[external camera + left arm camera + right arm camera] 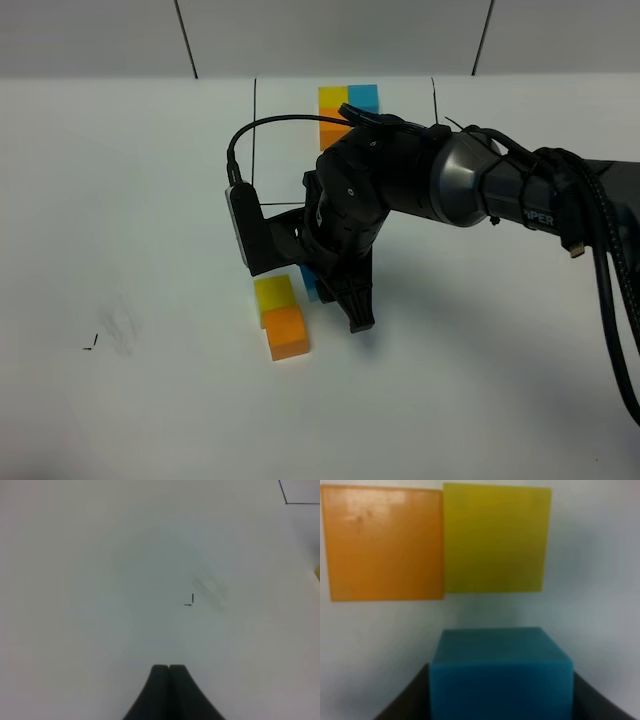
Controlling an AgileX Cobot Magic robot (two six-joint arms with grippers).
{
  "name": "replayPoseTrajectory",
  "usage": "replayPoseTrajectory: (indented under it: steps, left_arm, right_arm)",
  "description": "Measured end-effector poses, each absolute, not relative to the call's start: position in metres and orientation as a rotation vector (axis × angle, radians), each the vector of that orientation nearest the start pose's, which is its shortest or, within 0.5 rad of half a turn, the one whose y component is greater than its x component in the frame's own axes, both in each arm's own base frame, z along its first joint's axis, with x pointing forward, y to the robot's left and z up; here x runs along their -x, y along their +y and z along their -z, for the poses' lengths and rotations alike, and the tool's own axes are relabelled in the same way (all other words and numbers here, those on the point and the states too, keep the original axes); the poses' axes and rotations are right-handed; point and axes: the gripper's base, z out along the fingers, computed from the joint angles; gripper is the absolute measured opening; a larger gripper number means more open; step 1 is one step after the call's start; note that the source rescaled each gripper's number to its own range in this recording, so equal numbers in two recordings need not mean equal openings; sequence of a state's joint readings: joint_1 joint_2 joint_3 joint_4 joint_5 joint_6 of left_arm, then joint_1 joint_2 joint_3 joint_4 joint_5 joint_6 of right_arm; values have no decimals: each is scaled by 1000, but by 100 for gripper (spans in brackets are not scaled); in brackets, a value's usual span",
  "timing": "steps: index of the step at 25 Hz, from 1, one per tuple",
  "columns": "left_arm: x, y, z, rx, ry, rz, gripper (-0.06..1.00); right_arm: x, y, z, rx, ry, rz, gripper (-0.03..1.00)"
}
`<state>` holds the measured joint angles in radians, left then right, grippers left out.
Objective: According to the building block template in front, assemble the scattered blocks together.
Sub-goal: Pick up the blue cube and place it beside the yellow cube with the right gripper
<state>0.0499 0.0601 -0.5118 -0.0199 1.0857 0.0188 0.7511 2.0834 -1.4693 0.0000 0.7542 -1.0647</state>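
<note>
Right gripper (500, 700) fingers clamp the blue cube (500, 672) on opposite flat faces, just right of the joined yellow cube (273, 293) and orange cube (286, 331) at table centre — likely light, rigid, matte, non-slippery; left gripper (168, 669) fingers pressed together, empty.

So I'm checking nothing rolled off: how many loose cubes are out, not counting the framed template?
3. The yellow cube and orange cube sit joined on the table; the blue cube is between the right gripper's jaws beside the yellow one, mostly hidden from overhead.
</note>
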Motion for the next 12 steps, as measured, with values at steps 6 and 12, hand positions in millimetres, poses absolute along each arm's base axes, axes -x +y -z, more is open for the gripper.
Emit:
replayPoseTrajectory:
  steps: [6,12]
  left_arm:
    - [-2,-1,-279,32,2117,-17,0]
    - [-2,-1,-279,32,2117,-17,0]
  right_arm:
    - [-311,291,-155,2270,1735,54,61]
    - [-310,294,-155,2265,1723,16,61]
